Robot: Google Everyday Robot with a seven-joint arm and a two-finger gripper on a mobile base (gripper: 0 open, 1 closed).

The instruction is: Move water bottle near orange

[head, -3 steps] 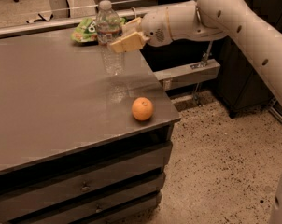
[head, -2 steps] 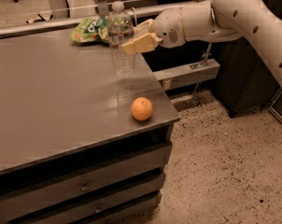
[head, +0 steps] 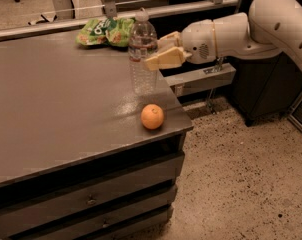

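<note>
The clear ribbed water bottle point(head: 142, 51) with a white cap is held upright just above the table top, near the right edge of the grey table point(head: 61, 109). The orange point(head: 152, 116) sits on the table near its front right corner, a short way in front of the bottle. My gripper point(head: 161, 54) reaches in from the right on the white arm. Its cream fingers point(head: 163, 60) are closed around the bottle's middle, one in front and one behind it.
A green snack bag point(head: 105, 31) lies at the back of the table, just behind and left of the bottle. The table has drawers in its front. A grey shelf point(head: 201, 76) sticks out to the right, above the speckled floor.
The gripper has carried the bottle to the right and forward along the table's right side, and it is now closer to the orange. The orange has not moved.
</note>
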